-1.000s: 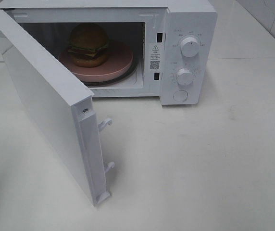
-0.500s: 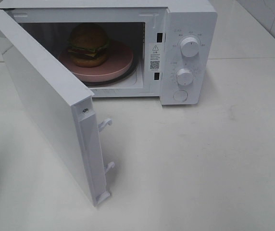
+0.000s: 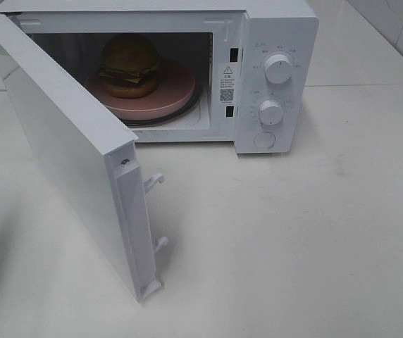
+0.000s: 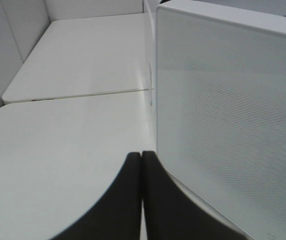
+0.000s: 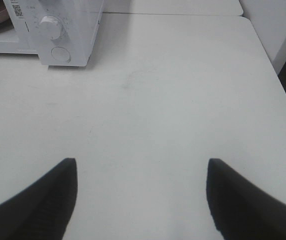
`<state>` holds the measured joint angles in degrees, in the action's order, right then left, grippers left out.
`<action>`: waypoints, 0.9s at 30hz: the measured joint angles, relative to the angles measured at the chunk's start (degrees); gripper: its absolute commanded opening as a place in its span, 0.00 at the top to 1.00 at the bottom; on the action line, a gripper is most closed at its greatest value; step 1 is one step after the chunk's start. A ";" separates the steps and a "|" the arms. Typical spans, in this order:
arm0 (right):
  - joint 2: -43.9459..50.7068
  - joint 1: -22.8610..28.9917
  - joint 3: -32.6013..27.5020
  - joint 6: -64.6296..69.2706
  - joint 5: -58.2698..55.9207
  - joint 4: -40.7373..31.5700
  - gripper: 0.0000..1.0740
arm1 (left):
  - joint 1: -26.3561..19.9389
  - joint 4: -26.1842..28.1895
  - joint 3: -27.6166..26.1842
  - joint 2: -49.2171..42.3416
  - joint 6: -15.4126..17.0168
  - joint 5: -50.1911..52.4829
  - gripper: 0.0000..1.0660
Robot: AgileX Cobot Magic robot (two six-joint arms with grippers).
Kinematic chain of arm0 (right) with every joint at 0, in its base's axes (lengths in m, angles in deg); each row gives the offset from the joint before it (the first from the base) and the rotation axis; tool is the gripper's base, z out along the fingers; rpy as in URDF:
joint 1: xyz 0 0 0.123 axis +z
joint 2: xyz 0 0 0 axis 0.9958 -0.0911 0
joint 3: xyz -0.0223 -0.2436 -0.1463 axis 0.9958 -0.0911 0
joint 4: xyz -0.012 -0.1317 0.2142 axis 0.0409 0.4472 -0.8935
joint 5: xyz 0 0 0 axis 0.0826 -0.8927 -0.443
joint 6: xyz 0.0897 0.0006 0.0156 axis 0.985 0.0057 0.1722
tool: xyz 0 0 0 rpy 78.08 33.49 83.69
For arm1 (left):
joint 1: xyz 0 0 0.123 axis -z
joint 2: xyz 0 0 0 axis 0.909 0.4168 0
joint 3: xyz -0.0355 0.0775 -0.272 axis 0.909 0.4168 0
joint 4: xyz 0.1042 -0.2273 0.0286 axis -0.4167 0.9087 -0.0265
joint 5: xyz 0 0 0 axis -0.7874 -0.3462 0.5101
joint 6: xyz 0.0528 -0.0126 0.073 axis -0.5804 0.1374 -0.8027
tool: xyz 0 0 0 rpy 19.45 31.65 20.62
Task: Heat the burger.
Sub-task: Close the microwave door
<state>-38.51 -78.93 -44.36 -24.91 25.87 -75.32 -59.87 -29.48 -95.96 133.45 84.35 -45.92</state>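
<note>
The fist-sized burger (image 3: pixel 130 65), a golden-brown bun over green lettuce, yellow cheese and a dark patty, sits on a round pink plate (image 3: pixel 177 95). Both are inside the cavity of a white boxy microwave oven (image 3: pixel 279 28), toward 11 o'clock in the high view. The oven's flat white door (image 3: pixel 60 141) stands open, with its hinge edge at 10 o'clock. Its free edge carries two white latch hooks (image 3: pixel 154 182) and reaches toward 7 o'clock. The burger is in place, so I judge that shutting the door comes next.

That move turns on the left claw (image 4: pixel 141 155). Its black fingers are pressed together and hold nothing, and the door's dotted outer face rises just beside them. Whether they touch it I cannot tell. The door's long axis runs from 10 to 7 o'clock, so a push on the outer face would go toward 2 o'clock and sweep the panel onto the opening. The left arm is clearly the nearer one for this.

The right claw (image 5: pixel 141 162) is spread wide and empty above the white surface (image 3: pixel 314 232), on the 4 o'clock side of the oven. It is well apart from the round white knobs (image 3: pixel 270 112) on the control panel. Nothing lies in the door's sweep, and the plate does not seem to jut past the opening.
</note>
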 measured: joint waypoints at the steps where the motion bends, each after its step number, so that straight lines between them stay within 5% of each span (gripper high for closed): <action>1: 0.00 0.00 0.00 0.00 0.00 0.00 0.33 | 0.46 -1.20 0.00 0.80 0.97 0.92 1.00; 7: 0.00 0.00 0.00 0.00 0.00 0.00 0.33 | 4.18 -11.12 0.00 8.37 5.39 8.82 1.00; 27: 0.00 0.00 0.00 0.00 0.00 0.00 0.33 | 16.33 -10.94 -8.14 28.71 6.93 19.37 1.00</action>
<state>-38.51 -78.93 -44.36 -24.91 25.87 -75.32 -43.54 -40.42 -104.10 162.15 91.28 -26.55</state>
